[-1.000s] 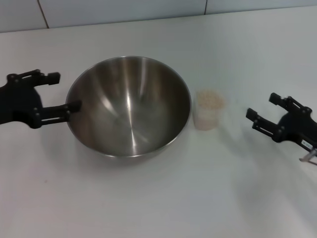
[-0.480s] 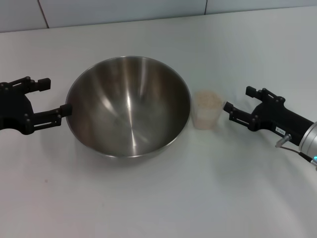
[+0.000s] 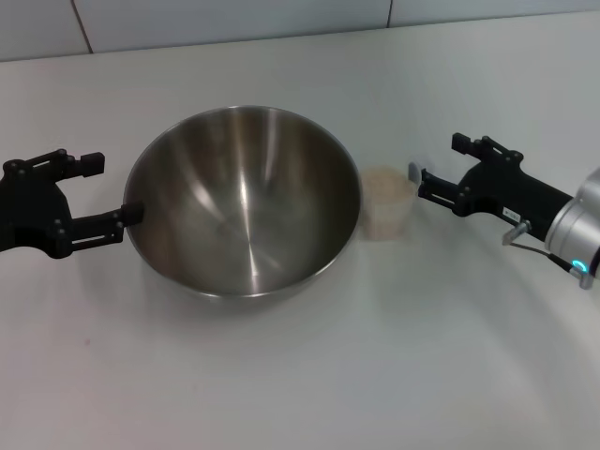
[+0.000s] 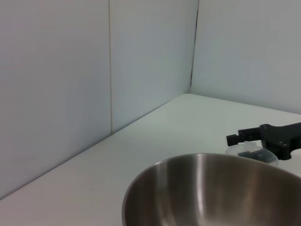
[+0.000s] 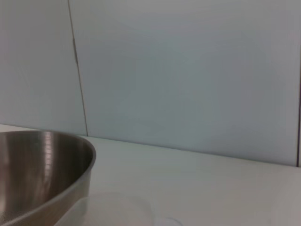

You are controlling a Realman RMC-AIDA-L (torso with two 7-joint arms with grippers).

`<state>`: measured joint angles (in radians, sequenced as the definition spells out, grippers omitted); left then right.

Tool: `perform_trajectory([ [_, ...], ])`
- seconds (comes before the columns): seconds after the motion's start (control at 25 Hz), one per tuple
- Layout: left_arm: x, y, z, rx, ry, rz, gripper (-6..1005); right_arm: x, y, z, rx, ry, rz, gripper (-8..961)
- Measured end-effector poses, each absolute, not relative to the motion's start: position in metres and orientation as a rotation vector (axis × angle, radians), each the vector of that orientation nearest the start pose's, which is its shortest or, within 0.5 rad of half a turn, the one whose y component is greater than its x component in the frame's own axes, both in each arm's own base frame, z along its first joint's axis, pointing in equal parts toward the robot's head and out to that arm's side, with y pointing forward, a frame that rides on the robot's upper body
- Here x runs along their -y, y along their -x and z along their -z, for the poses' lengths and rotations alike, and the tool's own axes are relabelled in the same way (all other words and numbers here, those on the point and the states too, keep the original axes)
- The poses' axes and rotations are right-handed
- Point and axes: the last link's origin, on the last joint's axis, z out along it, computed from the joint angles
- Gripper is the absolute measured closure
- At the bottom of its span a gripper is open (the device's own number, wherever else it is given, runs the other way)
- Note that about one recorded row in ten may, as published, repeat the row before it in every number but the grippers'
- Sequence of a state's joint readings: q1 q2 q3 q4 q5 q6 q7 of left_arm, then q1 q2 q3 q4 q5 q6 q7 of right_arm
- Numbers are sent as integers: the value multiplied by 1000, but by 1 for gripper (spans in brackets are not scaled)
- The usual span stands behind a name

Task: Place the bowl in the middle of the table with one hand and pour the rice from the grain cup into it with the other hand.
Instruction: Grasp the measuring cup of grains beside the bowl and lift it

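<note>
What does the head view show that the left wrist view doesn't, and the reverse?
Only the head view shows the left hand, open beside the bowl, and the rice in the grain cup. Only the left wrist view shows the wall corner behind the table. Both show the bowl, the cup and the open right hand reaching the cup.

We see a shiny silver bowl, pale beige rice in a clear grain cup, black grippers, and a white table.
</note>
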<state>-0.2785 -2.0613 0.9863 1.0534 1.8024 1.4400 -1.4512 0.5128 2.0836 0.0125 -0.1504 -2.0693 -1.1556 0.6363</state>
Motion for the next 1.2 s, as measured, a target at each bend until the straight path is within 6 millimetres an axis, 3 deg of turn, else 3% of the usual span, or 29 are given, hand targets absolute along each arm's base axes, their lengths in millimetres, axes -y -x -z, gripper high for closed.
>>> perform_trajectory([
  [0.48, -313, 262, -35, 398, 2660, 525, 184, -330, -327, 51, -531, 2148, -549, 242],
  [0.68, -313, 257, -34, 373, 2699, 502, 184, -330, -325, 50, -517, 2145, -558, 479],
  [0.8, -316, 253, -35, 347, 2723, 463, 184, -330, -325, 48, -511, 2127, -571, 694],
  [1.08, -319, 250, -33, 333, 2749, 426, 184, -327, -324, 45, -498, 2093, -612, 908],
  [1.2, -321, 248, -32, 329, 2768, 402, 184, -325, -323, 40, -473, 2045, -646, 922],
])
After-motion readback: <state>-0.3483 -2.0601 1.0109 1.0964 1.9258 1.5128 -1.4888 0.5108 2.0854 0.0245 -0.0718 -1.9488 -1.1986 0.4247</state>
